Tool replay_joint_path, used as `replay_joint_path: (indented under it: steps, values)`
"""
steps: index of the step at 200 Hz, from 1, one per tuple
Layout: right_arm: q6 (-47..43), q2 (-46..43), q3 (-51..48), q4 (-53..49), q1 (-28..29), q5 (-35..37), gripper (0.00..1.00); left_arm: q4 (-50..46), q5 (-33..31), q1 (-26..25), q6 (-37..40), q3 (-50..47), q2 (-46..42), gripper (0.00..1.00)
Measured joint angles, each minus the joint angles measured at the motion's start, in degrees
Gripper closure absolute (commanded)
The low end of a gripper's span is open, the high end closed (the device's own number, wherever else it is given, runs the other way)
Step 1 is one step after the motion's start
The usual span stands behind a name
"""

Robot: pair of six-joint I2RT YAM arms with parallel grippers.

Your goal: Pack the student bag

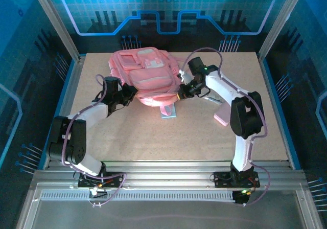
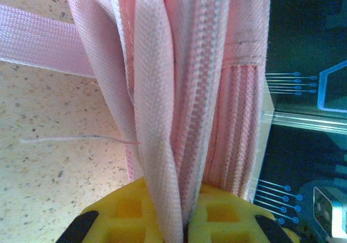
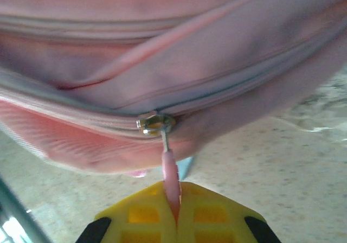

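The pink student bag [image 1: 145, 75] lies at the back middle of the table, front pockets up. My left gripper [image 1: 127, 92] is at its left lower edge, shut on a fold of the bag's pink fabric and zipper tape [image 2: 173, 145], which rises from between the yellow fingertips [image 2: 124, 216]. My right gripper [image 1: 182, 91] is at the bag's right lower edge, shut on the pink zipper pull [image 3: 171, 180]. The pull hangs from a metal slider [image 3: 155, 122] on the bag's side zipper [image 3: 227, 91].
A pale blue flat item [image 1: 168, 112] lies just in front of the bag. A pink flat object [image 1: 223, 117] and a thin dark object [image 1: 214, 101] lie under the right arm. A bag strap [image 2: 43, 48] stretches across the tabletop at left.
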Motion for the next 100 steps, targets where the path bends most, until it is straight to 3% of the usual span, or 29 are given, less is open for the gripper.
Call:
replay_joint_path:
  steps: [25, 38, 42, 51, 66, 100]
  values:
    - [-0.7, 1.4, 0.6, -0.1, -0.6, 1.3, 1.0, -3.0, 3.3, 3.0, 2.6, 2.7, 1.2, 1.0]
    - [-0.6, 1.4, 0.6, 0.3, -0.2, 0.9, 1.0, -4.7, 4.7, 4.4, 4.1, 5.3, 3.3, 0.88]
    - [-0.5, 1.4, 0.6, 0.6, 0.0, 0.7, 1.0, -5.2, 5.1, 4.7, 4.6, 6.4, 4.1, 0.79]
    - [0.2, 1.4, 0.6, 1.7, 0.9, -0.4, 1.0, -6.4, 5.6, 5.6, 5.4, 8.8, 6.1, 0.46]
    - [2.6, 1.4, 0.6, 4.0, 2.7, -3.0, 1.0, -7.9, 5.7, 7.2, 5.7, 12.5, 8.7, 0.02]
    - [9.8, 3.3, 3.8, 10.1, 9.7, -8.9, 1.0, -8.5, 1.9, 9.4, 5.8, 15.1, 8.5, 0.01]
